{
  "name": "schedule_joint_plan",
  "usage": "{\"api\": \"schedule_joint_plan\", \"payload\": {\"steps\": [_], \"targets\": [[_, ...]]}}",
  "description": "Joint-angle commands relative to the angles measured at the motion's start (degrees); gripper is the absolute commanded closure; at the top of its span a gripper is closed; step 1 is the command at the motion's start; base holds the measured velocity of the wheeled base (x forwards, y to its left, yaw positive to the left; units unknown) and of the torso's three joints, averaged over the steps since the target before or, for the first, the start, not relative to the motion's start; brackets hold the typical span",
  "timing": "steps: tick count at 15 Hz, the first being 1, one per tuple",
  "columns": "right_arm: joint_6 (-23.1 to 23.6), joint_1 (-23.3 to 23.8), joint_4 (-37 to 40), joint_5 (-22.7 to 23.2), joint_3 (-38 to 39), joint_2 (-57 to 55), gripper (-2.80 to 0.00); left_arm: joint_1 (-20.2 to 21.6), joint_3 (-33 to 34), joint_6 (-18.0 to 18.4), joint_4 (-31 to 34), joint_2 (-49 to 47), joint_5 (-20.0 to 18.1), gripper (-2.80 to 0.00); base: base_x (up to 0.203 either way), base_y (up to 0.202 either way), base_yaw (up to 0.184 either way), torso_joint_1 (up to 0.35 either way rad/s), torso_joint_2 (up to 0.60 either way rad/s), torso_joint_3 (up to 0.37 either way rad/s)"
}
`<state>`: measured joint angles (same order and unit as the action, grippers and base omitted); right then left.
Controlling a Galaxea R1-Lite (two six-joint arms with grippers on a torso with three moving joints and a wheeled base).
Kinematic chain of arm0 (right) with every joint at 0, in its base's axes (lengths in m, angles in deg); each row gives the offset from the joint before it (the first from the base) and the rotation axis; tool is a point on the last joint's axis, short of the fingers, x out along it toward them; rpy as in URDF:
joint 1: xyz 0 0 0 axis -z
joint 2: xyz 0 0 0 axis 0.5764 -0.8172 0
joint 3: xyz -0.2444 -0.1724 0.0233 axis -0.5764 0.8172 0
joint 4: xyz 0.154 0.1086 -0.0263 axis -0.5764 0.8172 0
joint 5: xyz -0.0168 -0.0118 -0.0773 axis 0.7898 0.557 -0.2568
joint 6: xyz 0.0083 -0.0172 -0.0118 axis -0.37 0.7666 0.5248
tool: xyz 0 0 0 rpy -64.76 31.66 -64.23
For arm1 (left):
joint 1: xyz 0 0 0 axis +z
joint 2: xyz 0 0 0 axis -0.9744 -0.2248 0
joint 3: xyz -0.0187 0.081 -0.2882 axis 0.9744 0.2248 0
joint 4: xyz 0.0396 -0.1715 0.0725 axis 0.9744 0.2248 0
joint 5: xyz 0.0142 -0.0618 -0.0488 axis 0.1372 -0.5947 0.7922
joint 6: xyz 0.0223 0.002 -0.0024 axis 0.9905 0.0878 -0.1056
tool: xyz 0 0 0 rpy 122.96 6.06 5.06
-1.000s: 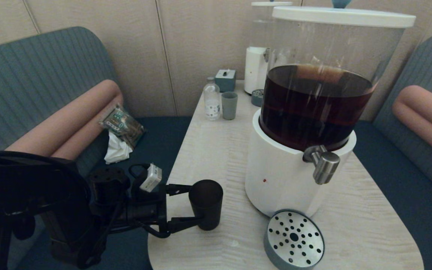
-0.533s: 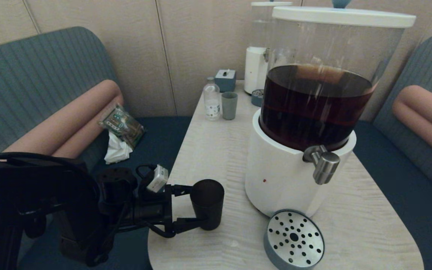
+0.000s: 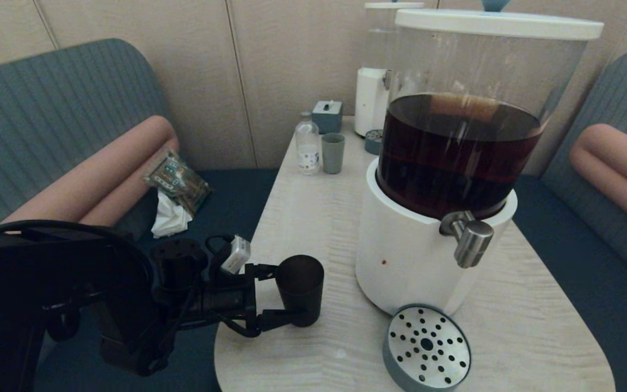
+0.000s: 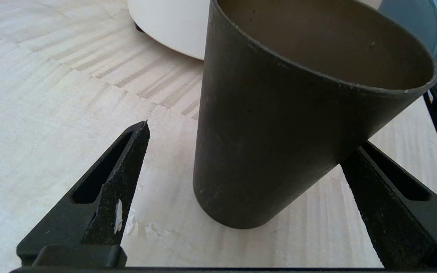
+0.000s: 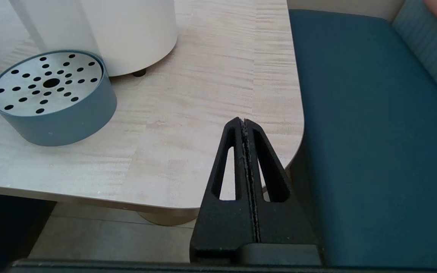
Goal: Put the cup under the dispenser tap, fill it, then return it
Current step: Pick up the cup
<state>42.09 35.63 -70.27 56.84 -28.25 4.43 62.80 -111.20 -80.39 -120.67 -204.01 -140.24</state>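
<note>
Pale wood-grain table [image 3: 313, 218] runs between two blue-grey benches, rounded at its near corners. Two dispensers stand on it: the big one with dark liquid [image 3: 444, 163] toward the near right, and a smaller white one [image 3: 372, 98] at the far end. Two cups: the black cup [image 3: 300, 290] upright near the near left edge, and a grey-green cup [image 3: 333, 153] far off beside a small clear bottle [image 3: 307, 144]. One drip tray [image 3: 426, 347] sits at the near edge, below the dispenser tap [image 3: 470, 239]. The left tool [image 3: 286, 294] is open around the black cup, one finger [image 4: 120, 182] apart from its wall, the other by its rim. Bare table lies between cup and tray. The right tool [image 5: 246, 125] is closed, empty, past the table's near right corner.
</note>
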Motion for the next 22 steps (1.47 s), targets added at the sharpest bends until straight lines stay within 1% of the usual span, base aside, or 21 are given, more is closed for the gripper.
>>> {"api": "schedule_joint_plan", "payload": {"steps": [1,2,3,9,14,17,18,19,22], "targets": [[0.00,0.00,0.03,0.00,0.00,0.11,0.00,-0.08,-0.08,0.07,-0.65,0.17,-0.10,-2.80,0.000,0.000,0.000,0.000,0.00,0.000],[0.00,0.00,0.03,0.00,0.00,0.11,0.00,-0.11,0.00,0.07,-0.77,0.26,0.40,-2.80,0.000,0.000,0.000,0.000,0.00,0.000],[0.00,0.00,0.03,0.00,0.00,0.11,0.00,-0.11,0.00,-0.01,-0.77,0.46,0.71,0.00,0.000,0.000,0.000,0.000,0.00,0.000],[0.00,0.00,0.03,0.00,0.00,0.11,0.00,-0.60,1.83,-0.45,-0.38,1.80,0.37,0.00,0.000,0.000,0.000,0.000,0.00,0.000],[0.00,0.00,-0.02,0.00,0.00,0.11,0.00,-0.73,3.02,-0.74,-0.30,6.90,0.25,0.00,0.000,0.000,0.000,0.000,0.00,0.000],[0.00,0.00,0.03,0.00,0.00,0.11,0.00,-0.75,3.42,-4.28,-0.35,11.49,-0.05,0.00,0.000,0.000,0.000,0.000,0.00,0.000],[0.00,0.00,0.03,0.00,0.00,0.11,0.00,-0.88,2.79,-4.70,-0.28,12.56,-0.45,0.00,0.000,0.000,0.000,0.000,0.00,0.000],[0.00,0.00,0.03,0.00,0.00,0.11,0.00,-1.46,1.57,-5.09,-0.22,13.25,-0.89,0.00,0.000,0.000,0.000,0.000,0.00,0.000],[0.00,0.00,0.03,0.00,0.00,0.11,0.00,-5.57,-1.39,-5.83,-0.25,13.16,-0.82,0.00,0.000,0.000,0.000,0.000,0.00,0.000]]}}
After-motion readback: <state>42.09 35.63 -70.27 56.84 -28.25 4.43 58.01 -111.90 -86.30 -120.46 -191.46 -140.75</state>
